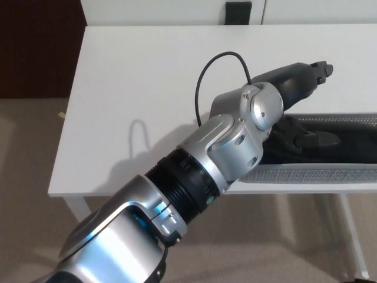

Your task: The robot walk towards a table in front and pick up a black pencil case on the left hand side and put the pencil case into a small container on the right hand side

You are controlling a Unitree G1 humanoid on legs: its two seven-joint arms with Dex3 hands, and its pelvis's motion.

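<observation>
Fingers (296, 81) of left hand (287, 112) spread over pencil case (353, 145) in container (318, 174)

no readable text, labels or numbers anywhere

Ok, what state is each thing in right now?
Left robot hand: open, over the container.
Black pencil case: lying flat inside the container.
Container: at the table front edge, holding the case.
Cable: looping free above the wrist.
Right robot hand: not in view.

Perhaps an office: white table (135, 71), beige carpet (23, 177).
</observation>
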